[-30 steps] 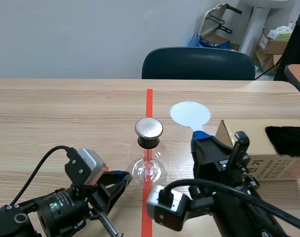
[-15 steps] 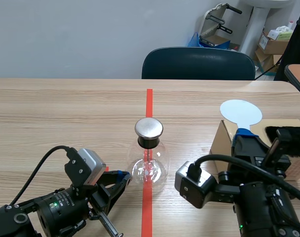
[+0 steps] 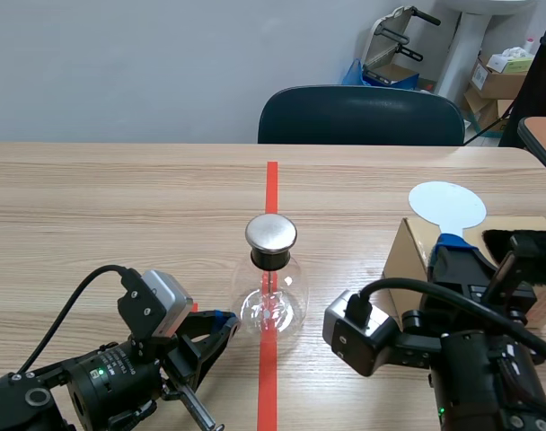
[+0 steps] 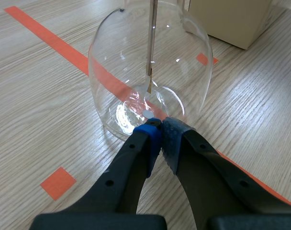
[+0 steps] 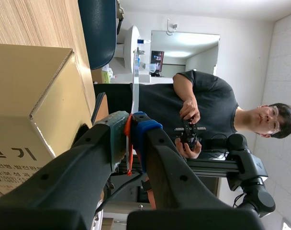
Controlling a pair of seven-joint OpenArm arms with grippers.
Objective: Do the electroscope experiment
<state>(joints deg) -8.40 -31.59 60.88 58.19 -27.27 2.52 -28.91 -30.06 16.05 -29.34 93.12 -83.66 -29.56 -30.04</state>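
Note:
The electroscope, a clear glass flask (image 3: 271, 303) with a round metal cap (image 3: 271, 233), stands on the red tape line at mid-table. Inside it hangs a thin rod with foil (image 4: 149, 72). My left gripper (image 3: 221, 328) is shut on nothing, its tips (image 4: 161, 135) low against the flask's (image 4: 150, 57) near side. My right gripper (image 3: 454, 254) is shut on the handle of a white round paddle (image 3: 446, 205), held flat above the cardboard box (image 3: 408, 256), well right of the flask. In the right wrist view the paddle (image 5: 135, 72) shows edge-on between the fingers (image 5: 129, 123).
A black fur patch (image 3: 524, 256) lies on the cardboard box (image 5: 30, 91) at the right. A dark chair (image 3: 361, 115) stands behind the table's far edge. A person (image 5: 207, 120) with a handheld device appears in the right wrist view's background.
My right arm has carried the paddle from just right of the flask's cap to above the box, then settled slightly farther right. The left arm and flask have not moved.

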